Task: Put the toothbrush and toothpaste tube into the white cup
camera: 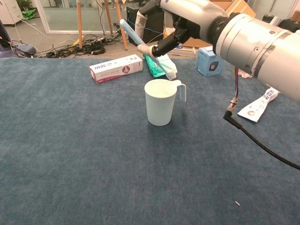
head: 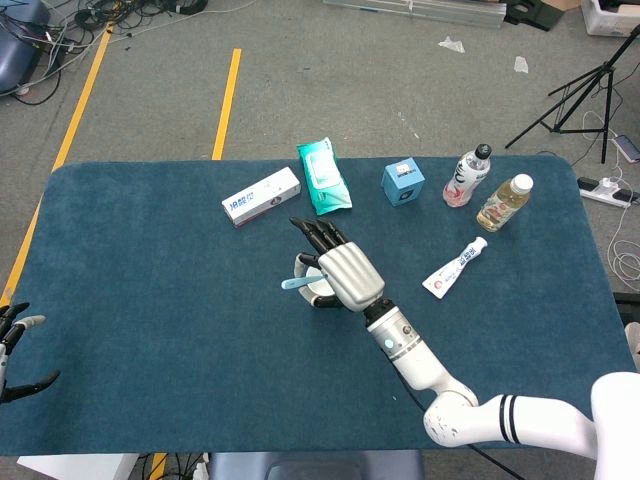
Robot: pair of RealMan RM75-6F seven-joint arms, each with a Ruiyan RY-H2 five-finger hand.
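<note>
My right hand [head: 340, 268] hovers over the white cup [camera: 160, 101], which the head view mostly hides beneath it. It pinches a light blue toothbrush [camera: 143, 46] held at a slant above the cup's mouth; the brush's end [head: 294, 283] pokes out left of the hand. In the chest view the right hand [camera: 180, 21] is at the top, above the cup. The toothpaste tube [head: 454, 267] lies flat on the blue cloth to the right of the cup, also seen in the chest view [camera: 257, 106]. My left hand [head: 15, 350] hovers at the table's near left edge, fingers apart, holding nothing.
Along the far side lie a white toothpaste box [head: 261, 196], a teal wipes pack [head: 323, 175], a small blue box [head: 403, 183] and two bottles [head: 468, 175] [head: 503, 202]. A black cable [camera: 262, 143] hangs from my right arm.
</note>
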